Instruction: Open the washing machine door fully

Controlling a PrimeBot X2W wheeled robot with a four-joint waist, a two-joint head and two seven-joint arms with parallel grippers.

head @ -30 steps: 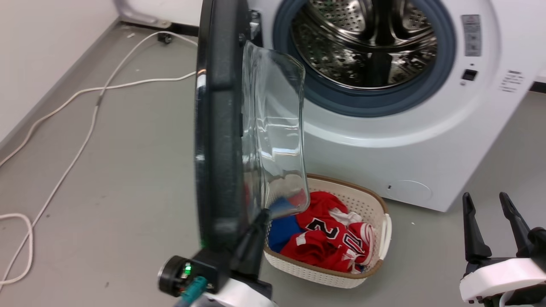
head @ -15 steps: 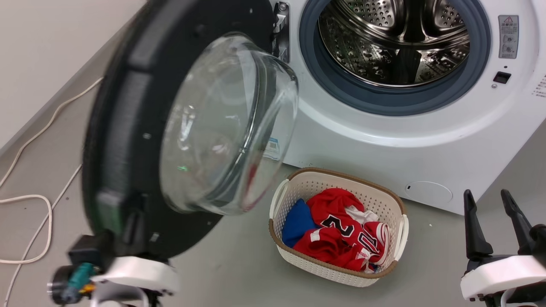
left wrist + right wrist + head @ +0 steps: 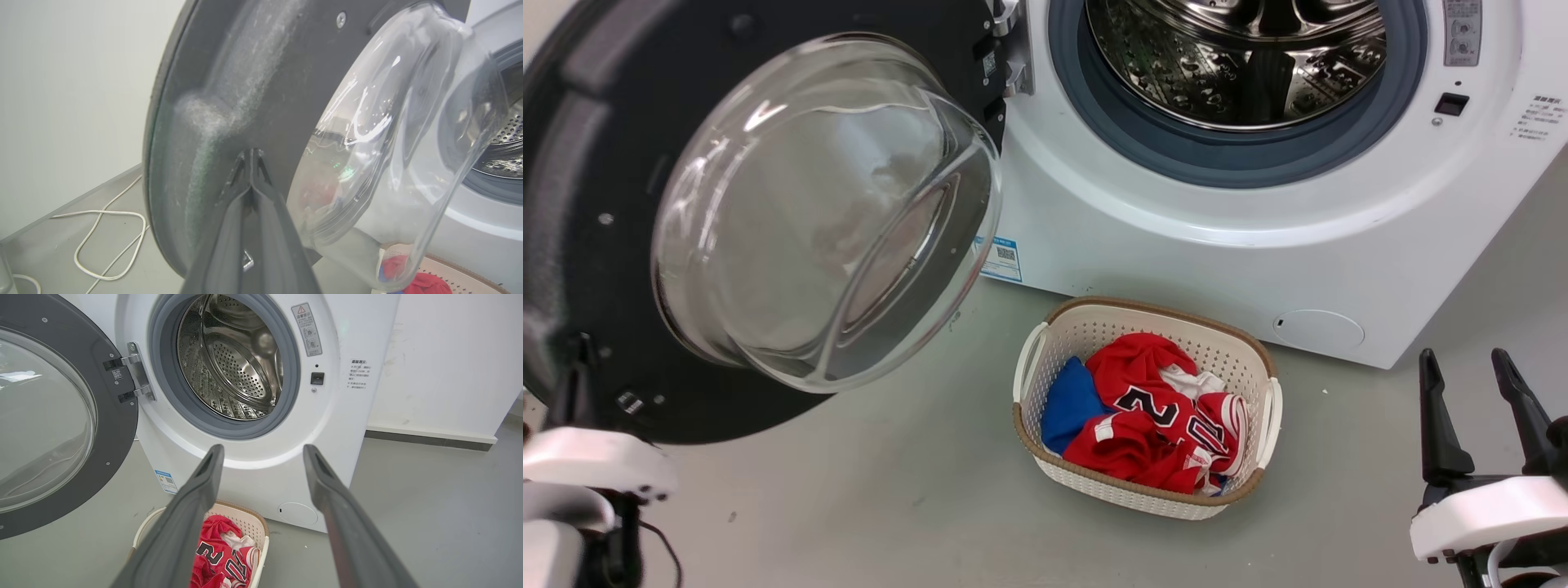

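Door (image 3: 572, 163) stands wide open, its inner face touching the tips of the closed left jaws. Right jaws gape empty, facing the washing machine (image 3: 253, 486).

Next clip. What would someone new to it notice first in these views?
The big black washing machine door, glass bowl bulging, stands swung wide at the head view's left, beside the steel drum at top. On the floor below, a white basket holds a bright red jersey. The left gripper has its fingers shut at the door's inner face; the right gripper hangs open, lower right.
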